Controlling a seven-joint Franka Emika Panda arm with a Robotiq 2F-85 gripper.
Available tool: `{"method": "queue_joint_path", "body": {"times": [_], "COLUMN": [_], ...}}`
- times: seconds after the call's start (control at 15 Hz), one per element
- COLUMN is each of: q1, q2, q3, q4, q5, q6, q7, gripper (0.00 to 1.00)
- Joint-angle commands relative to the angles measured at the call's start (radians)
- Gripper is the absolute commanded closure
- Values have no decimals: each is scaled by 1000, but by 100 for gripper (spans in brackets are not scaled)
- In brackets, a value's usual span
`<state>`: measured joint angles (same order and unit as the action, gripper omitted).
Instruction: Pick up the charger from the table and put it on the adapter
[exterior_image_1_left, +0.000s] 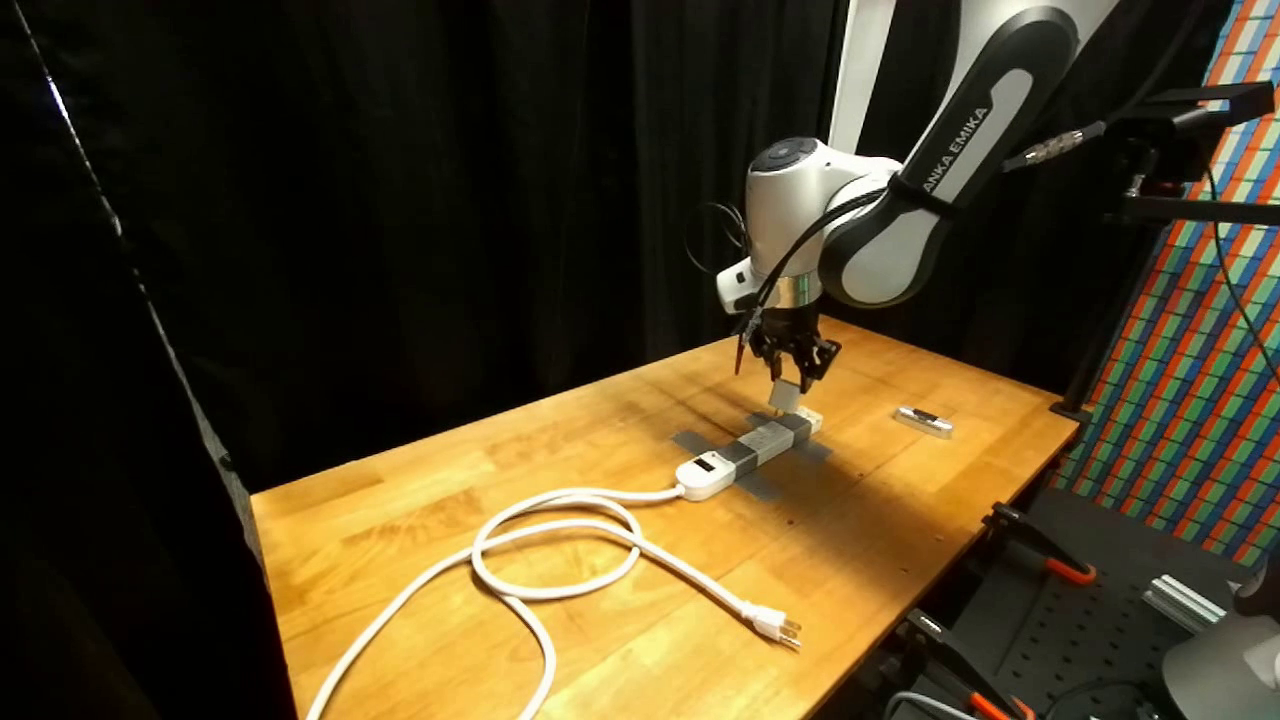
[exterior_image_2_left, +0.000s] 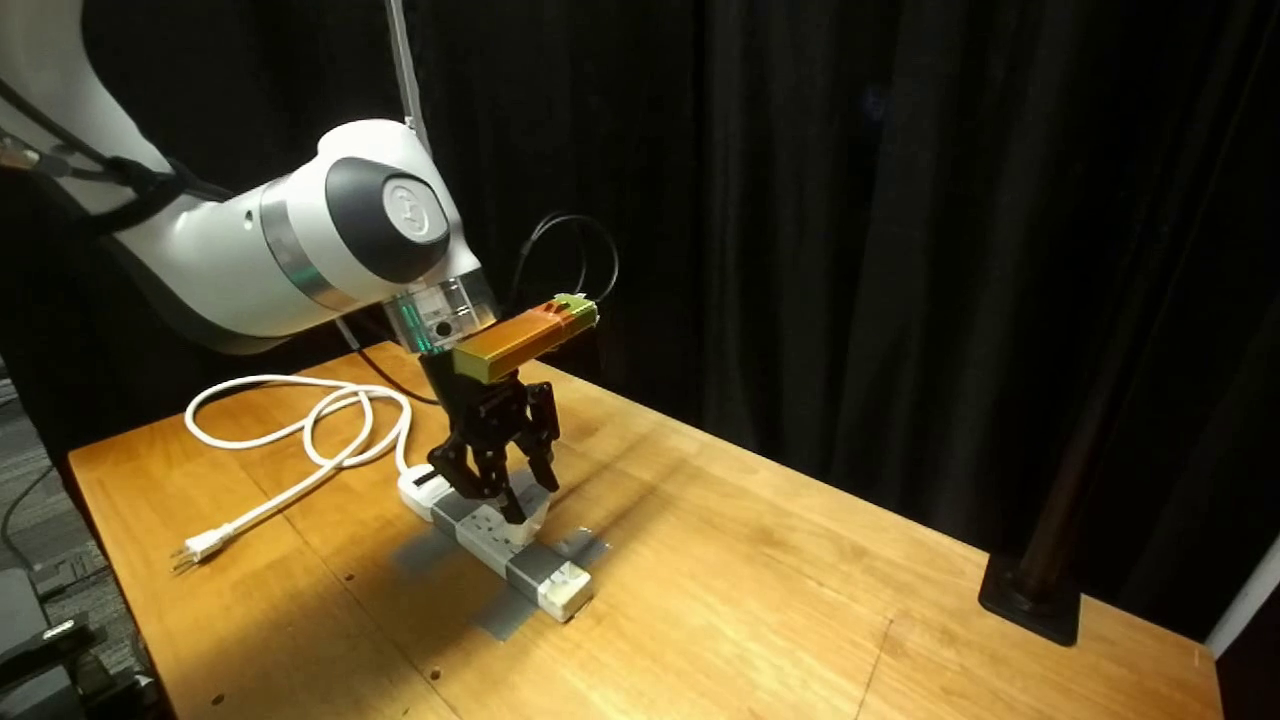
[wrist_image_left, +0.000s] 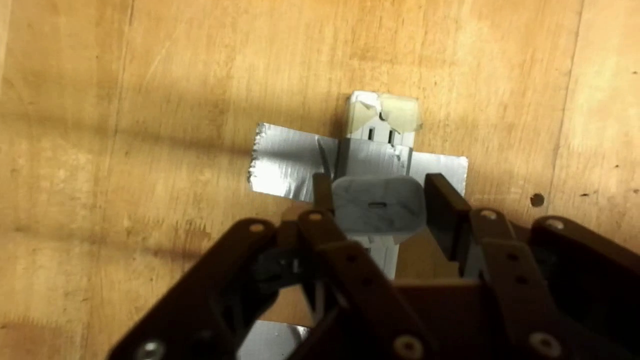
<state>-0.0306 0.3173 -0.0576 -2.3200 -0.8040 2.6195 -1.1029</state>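
While my gripper clasps the charger over the adapter, the adapter's end edge shows at twelve o'clock in the wrist view. Table stretches beyond it and toward nine.

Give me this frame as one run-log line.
hand: closed on charger | charger: held over adapter, contact unclear | adapter: taped to table | cord plug: loose on table

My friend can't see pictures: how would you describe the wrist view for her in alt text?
The robot's gripper holds a pale charger, one small slot in its face, over a white power strip. Silver tape runs across the strip onto the wooden table on both sides.
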Motion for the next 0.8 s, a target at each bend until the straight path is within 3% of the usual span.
{"method": "queue_joint_path", "body": {"times": [0.0, 0.33, 0.73], "q1": [3, 10, 3], "q2": [-32, -32, -32], "q3": [8, 4, 24], "q4": [-43, -57, -79], "q5": [-61, -219, -295], "q6": [39, 80, 70], "q7": [65, 199, 285], "gripper": [77, 77, 77]}}
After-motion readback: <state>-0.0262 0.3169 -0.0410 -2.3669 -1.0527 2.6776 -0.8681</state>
